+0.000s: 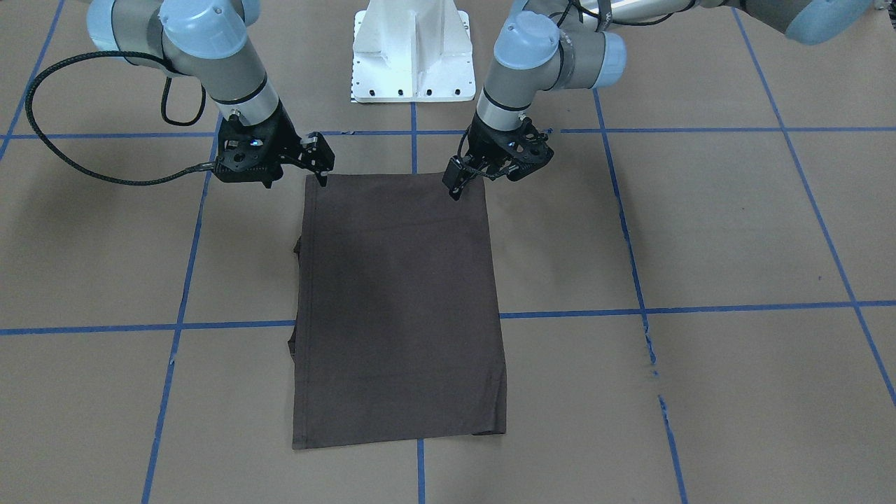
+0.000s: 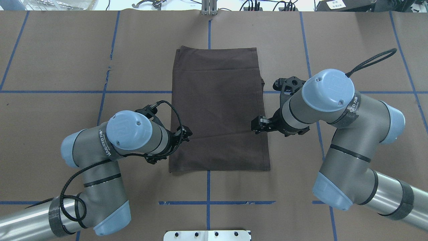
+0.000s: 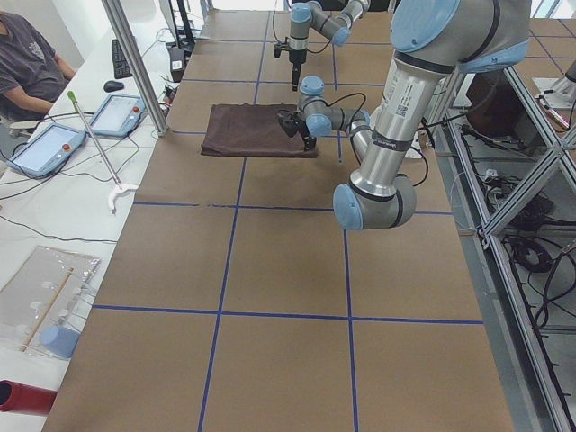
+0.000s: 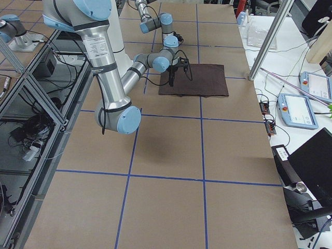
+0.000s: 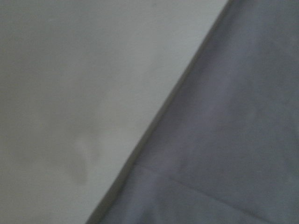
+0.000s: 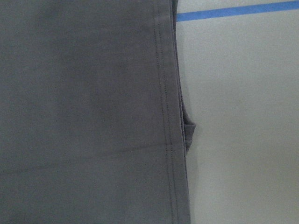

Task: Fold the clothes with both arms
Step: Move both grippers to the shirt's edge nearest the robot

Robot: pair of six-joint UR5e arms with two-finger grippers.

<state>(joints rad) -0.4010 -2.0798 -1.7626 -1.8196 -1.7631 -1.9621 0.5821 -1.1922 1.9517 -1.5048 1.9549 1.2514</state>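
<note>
Brown-grey shirt (image 1: 399,301), folded into a long rectangle, flat on the paper-covered tabletop (image 1: 700,224) midway between the two arms. One short end near the white pedestal (image 1: 411,56), the other towards the operators' side. Lies across a line of blue tape (image 1: 574,313), plain side up.

Small flap of sleeve (image 1: 297,245) poking out from under the long edge on the robot's right. Shows again in the right wrist view, just beside a double-stitched hem (image 6: 163,93) running along that edge.

Right gripper (image 1: 322,170) at the pedestal-end corner on that same side, fingers pointing down at the cloth edge. Left gripper (image 1: 455,187) likewise at the opposite corner of that short end. Jaws of both wide open, the tips above the cloth, neither touching nor pinching it; black fingers against dark fabric, and neither wrist view catches them. Cloth beneath both smooth and flat, not raised.

Left wrist view blurred: shirt edge crossing on a diagonal, bare tabletop to one side.

From overhead, each gripper at its own long edge of the shirt, both wrists angled inward towards the cloth.

In the left side view, a seated person (image 3: 27,63) at a white bench past the shirt's far end, two tablets (image 3: 45,148) on it.
</note>
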